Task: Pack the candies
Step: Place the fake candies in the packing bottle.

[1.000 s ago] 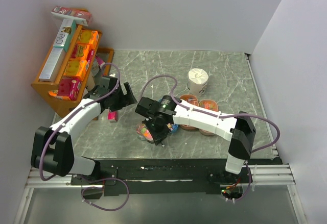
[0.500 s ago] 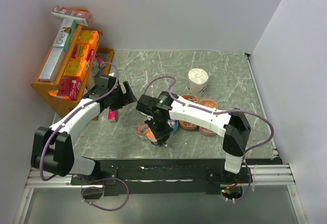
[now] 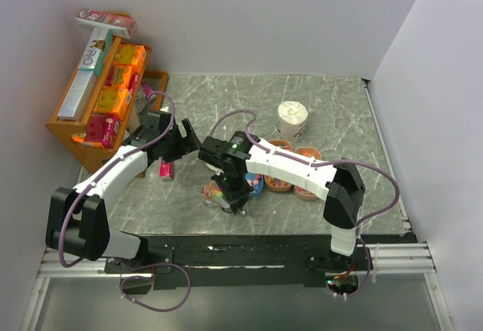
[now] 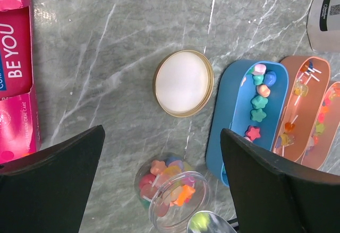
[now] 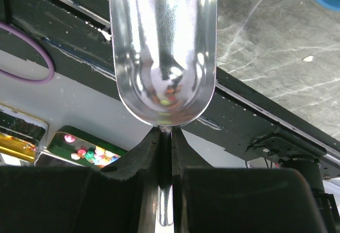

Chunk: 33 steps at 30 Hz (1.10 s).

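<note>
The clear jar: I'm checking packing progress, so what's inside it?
Star-like candies in pink, orange, yellow and green lie in the jar; any underneath are covered by the top ones.

Glossy candies, mirror-polished metal scoop

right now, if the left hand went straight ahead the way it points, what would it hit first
Most likely the round lid on the table, low in front of the open left hand. Depth is unclear.
</note>
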Each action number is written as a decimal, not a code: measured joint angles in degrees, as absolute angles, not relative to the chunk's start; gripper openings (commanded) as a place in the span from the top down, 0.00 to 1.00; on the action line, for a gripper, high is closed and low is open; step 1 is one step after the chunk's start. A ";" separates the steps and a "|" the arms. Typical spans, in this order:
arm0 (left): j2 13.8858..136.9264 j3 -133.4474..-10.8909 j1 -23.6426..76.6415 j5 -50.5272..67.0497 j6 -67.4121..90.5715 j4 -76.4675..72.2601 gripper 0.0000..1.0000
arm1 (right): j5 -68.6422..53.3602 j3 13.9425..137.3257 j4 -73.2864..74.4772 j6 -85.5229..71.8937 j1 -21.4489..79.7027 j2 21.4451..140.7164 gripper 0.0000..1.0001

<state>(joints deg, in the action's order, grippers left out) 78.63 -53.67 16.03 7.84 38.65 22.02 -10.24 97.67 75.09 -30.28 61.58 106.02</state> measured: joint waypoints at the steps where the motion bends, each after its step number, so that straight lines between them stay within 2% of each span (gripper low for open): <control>1: 78.63 -53.67 16.01 7.92 38.68 21.98 0.03 | -10.24 97.93 75.16 -30.28 61.56 106.13 1.00; 13: 78.63 -53.63 15.84 8.80 38.74 21.65 0.04 | -10.98 99.50 76.16 -30.11 60.90 106.48 1.00; 33: 78.63 -53.43 15.70 9.30 38.85 21.04 0.04 | -19.44 98.52 73.82 -33.12 56.80 108.47 1.00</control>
